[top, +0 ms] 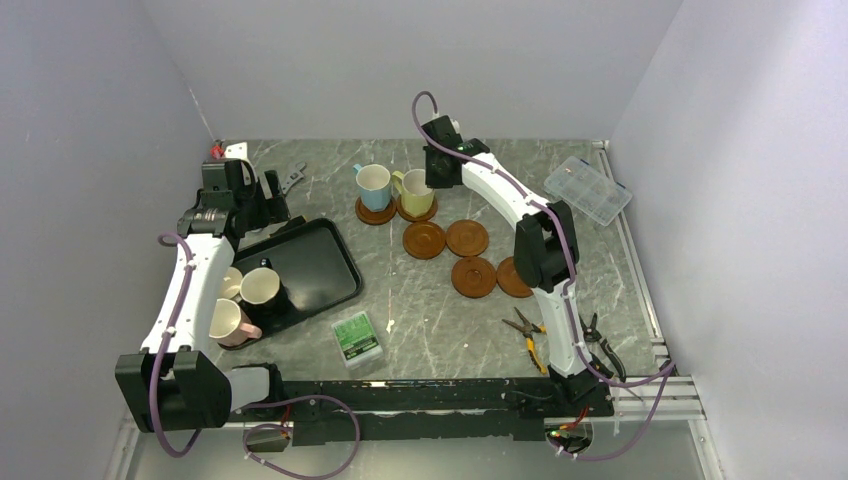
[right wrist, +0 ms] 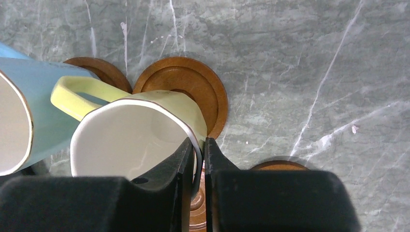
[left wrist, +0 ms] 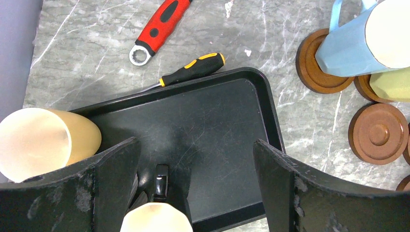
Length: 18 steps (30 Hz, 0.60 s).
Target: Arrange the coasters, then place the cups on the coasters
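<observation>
L side first: my left fingers [left wrist: 194, 150] are spread wide w/ nothing between them, hanging over the black tray [left wrist: 227, 121]. Yellow cup [left wrist: 43, 142] sits at the tray's left edge, black cup [left wrist: 153, 220] right below my wrist cam. Pink cup [top: 228, 322] is at the tray's near-left end. The white one I can't pick out; a pale shape by my left base might be it, the view's too poor to say. Red wrench [left wrist: 157, 29] and screwdriver [left wrist: 193, 70] lie on the table [left wrist: 87, 53] just past the tray; not my concern.

Mid table: light blue cup [right wrist: 29, 111] is on its coaster, touching the olive-yellow cup [right wrist: 130, 140], which stands on the next coaster [right wrist: 193, 82]. My right fingers [right wrist: 199, 142] are pinched on that olive cup's rim, one inside, one outside.

R of that: four bare coasters [top: 467, 237] in a loose cluster, one partly behind my right arm.

So coasters are laid out and I'm in the cup-placing step, approx 2 of 6 done. The olive cup looks seated but sits toward the coaster's near-left side. Next, imo: let the right fingers off the rim gently, rise straight up so the cup doesn't tip or bump the blue one. Then the left drops onto a tray cup's rim and brings it toward a bare coaster.
</observation>
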Each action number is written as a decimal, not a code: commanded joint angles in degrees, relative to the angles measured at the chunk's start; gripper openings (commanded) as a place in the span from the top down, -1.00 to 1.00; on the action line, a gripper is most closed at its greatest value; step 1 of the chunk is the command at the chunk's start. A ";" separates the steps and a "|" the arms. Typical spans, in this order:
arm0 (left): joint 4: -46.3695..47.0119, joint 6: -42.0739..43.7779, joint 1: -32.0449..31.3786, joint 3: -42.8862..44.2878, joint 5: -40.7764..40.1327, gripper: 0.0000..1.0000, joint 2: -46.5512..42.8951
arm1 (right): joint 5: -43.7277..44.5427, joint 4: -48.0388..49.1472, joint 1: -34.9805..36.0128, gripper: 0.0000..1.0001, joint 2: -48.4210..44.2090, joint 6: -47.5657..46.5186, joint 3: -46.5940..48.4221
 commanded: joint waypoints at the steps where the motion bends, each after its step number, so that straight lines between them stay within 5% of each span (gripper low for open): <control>1: 2.03 0.05 0.23 0.68 1.20 -0.82 0.23 | 1.53 2.75 -0.25 0.80 -3.26 2.27 1.09; 5: 2.06 0.11 0.22 0.68 1.04 -0.82 0.20 | 2.45 3.33 -0.18 1.00 -3.20 3.57 1.07; 18: 2.09 0.05 0.24 0.59 1.03 -0.82 0.20 | 9.80 5.38 0.88 1.00 -4.81 4.02 1.40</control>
